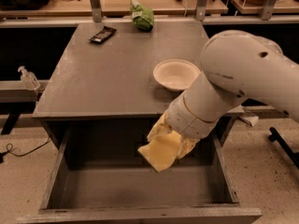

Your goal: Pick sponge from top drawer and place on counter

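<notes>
Legible txt, labels, nos. — none; gripper [169,141] above top drawer [56,181], clamped on sponge [159,154].

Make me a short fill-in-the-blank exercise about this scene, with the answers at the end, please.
1. The gripper, above the top drawer, holds the pale yellow ____.
2. The cream bowl stands on the ____.
3. The crumpled bag farthest from the drawer is ____ in colour.
Answers: sponge; counter; green.
</notes>
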{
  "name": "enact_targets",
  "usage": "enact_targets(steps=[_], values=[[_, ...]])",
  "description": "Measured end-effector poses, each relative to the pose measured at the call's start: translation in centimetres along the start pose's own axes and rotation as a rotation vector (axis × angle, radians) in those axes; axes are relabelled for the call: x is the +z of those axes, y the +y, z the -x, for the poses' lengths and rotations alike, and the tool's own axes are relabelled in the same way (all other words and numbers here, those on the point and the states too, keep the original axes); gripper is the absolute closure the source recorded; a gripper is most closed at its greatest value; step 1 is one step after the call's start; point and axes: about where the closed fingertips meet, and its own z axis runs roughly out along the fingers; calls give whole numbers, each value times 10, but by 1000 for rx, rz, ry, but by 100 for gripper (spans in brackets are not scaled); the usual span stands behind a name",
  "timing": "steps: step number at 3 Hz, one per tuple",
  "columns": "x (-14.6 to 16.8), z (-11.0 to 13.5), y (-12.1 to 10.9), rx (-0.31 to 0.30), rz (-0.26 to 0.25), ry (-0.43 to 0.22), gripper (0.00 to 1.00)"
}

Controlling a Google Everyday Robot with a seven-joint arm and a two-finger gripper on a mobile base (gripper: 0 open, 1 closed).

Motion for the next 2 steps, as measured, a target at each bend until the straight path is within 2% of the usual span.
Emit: enact_targets(steps=[2], values=[[-56,-22,-86,-143,-20,102,90]])
